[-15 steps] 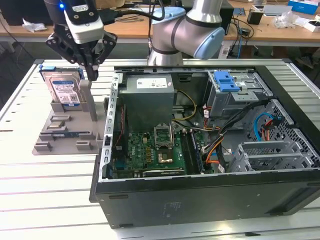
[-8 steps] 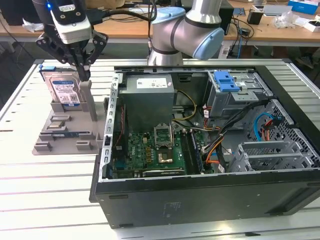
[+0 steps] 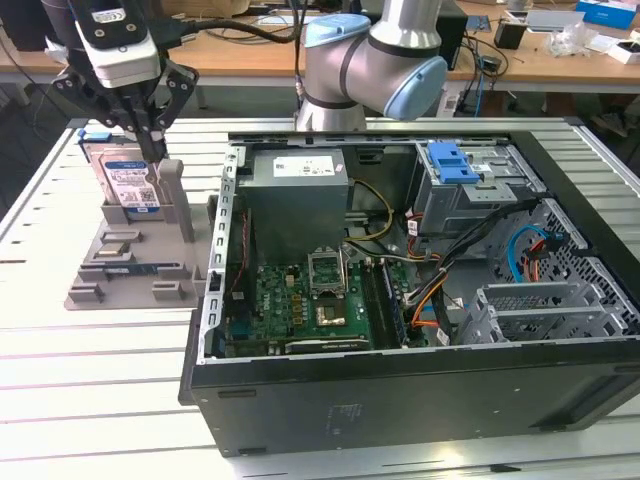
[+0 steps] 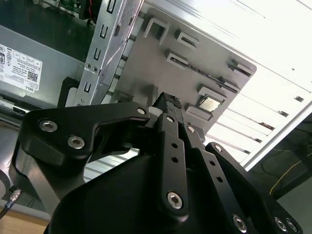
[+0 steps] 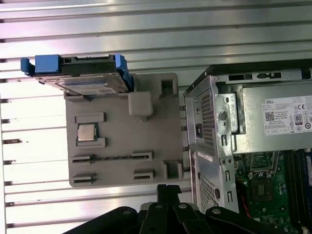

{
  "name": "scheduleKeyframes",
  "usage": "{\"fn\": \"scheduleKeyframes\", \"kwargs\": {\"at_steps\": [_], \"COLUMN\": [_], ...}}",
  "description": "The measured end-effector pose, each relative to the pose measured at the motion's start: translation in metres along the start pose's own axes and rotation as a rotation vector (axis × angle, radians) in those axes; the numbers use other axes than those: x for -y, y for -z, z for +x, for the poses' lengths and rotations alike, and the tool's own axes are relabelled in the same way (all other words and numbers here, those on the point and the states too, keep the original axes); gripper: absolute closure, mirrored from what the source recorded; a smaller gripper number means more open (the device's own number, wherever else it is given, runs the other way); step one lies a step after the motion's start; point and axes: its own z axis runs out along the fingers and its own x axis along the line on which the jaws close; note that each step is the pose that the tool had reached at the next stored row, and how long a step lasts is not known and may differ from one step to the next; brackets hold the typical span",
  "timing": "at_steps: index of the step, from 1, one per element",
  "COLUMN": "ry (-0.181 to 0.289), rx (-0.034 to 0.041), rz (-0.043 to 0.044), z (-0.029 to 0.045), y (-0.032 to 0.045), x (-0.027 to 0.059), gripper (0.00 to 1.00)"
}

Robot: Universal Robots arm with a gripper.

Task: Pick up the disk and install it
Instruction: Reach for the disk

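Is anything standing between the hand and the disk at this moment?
Nothing visible does. In the exterior view the hand hangs close over the disk, which stands on edge in the grey holder; no other object shows between them.

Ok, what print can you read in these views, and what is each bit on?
Little can be quoted with confidence.
White sticker on the power-supply box: "DELL" and "80"; other marks and barcodes, too small to read.
Label on the disk: white with a blue band, print too small to read.
Small sticker on the drive cage: blurred.
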Motion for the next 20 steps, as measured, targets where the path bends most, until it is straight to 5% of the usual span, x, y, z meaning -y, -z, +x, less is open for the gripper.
{"fn": "scheduleKeyframes", "kwargs": {"at_steps": [9, 15, 20], "ry": [0.000, 0.000, 0.000], "rx": [-0.0001, 0.0003, 0.0006], "rz": [0.0005, 0.0055, 0.0083], "z": [0.0225, 0.0375, 0.0678], "y": [0.0002, -0.0009, -0.0015], "x": [-0.0014, -0.0169, -0.0293], "gripper": [0.89, 0.89, 0.89]}}
